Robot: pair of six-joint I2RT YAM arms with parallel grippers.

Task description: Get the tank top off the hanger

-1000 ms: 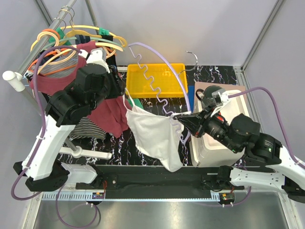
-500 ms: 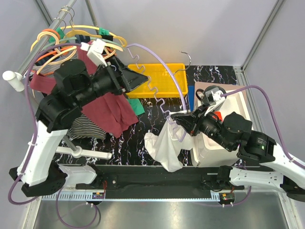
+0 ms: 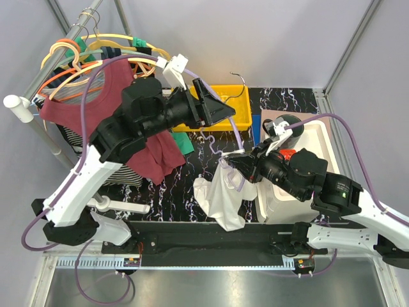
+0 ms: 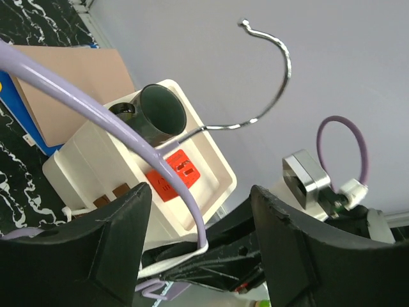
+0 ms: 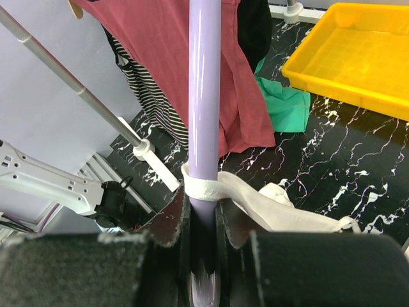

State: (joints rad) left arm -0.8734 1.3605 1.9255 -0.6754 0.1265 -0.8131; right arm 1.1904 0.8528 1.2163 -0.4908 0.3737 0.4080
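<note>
White tank top (image 3: 222, 192) hanging below the purple hanger (image 5: 204, 96), one strap looped around its bar just above the right hand (image 5: 204, 220), whose fingers are clamped on that bar. Left hand (image 4: 199, 204) near the hanger's hook end, fingers spread wide either side of the bar, gripping nothing.

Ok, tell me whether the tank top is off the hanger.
No: in the right wrist view a white strap is looped round the hanger.
</note>
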